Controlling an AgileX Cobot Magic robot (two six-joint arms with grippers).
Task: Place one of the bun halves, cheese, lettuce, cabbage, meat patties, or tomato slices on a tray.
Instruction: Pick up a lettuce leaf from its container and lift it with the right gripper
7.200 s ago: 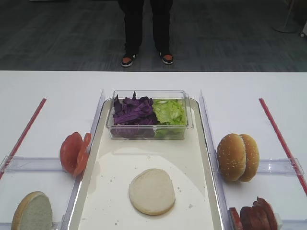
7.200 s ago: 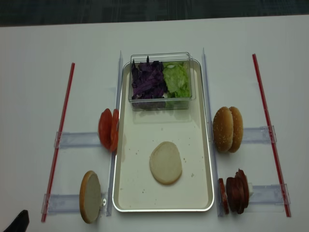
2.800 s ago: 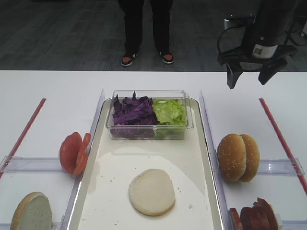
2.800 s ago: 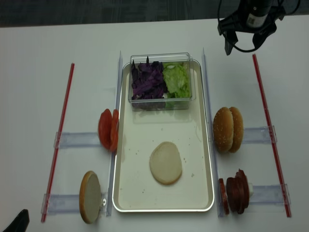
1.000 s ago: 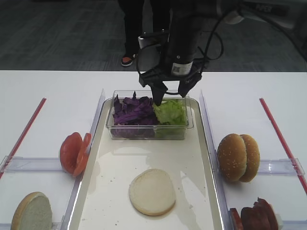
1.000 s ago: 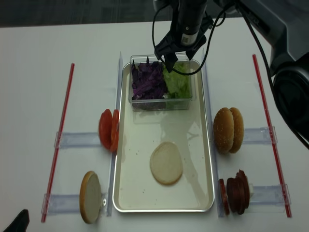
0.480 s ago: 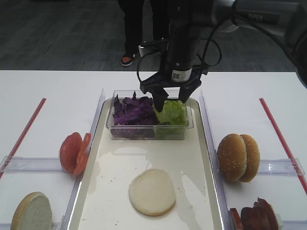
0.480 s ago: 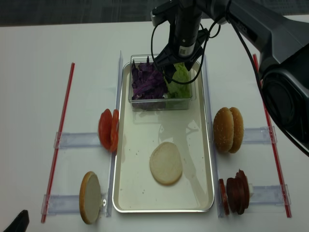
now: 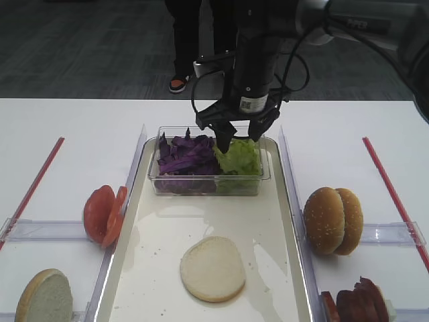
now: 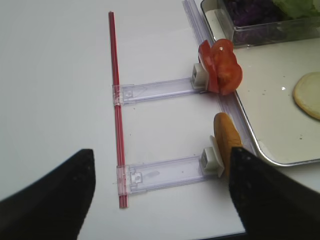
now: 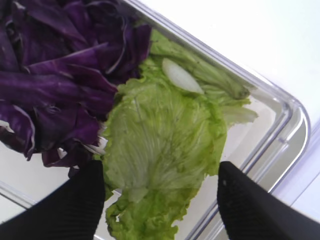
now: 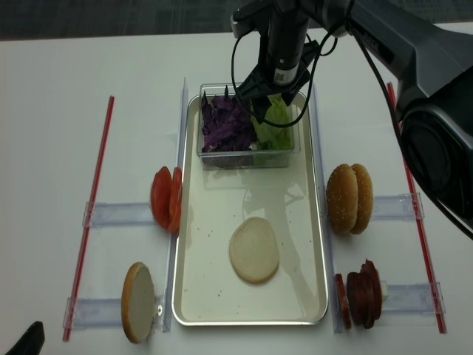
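Exterior high view. My right gripper (image 9: pixel 238 143) hangs point-down over the clear tub (image 9: pixel 209 178) at the far end of the tray (image 9: pixel 288 221). Its 2 fingers stand apart, 1 at the seam between the cabbage (image 9: pixel 184 157) and the lettuce (image 9: pixel 237 157), the other at the leaf's far right edge. The lettuce lies directly beneath and between them. 1 bun half (image 9: pixel 212 267) already lies cut face up on the tray floor, nearer the camera.

Right wrist view. My 2 fingers (image 11: pixel 72 206) frame the bottom corners, spread wide with nothing clamped. The lettuce (image 11: pixel 162 150) fills the gap between them. Its long axis runs away from the fingers toward the tub's far wall (image 11: pixel 260 92), so a straight descent should, in my judgement, straddle the leaf across its narrower width. The cabbage (image 11: pixel 55 75) lies to the left, touching the leaf's edge, so my left finger risks catching purple shreds.

Left wrist view. My left gripper (image 10: pixel 160 195) hovers over the desk (image 10: pixel 55 75) with its fingers parted and empty, near the tomato slices (image 10: pixel 220 74) and an upright bun half (image 10: pixel 226 140), well apart from the tub.

Realsense view. From overhead, my right gripper (image 12: pixel 267 111) sits above the lettuce (image 12: pixel 275 126) in the tub's right half; the right arm is plainly the nearer.
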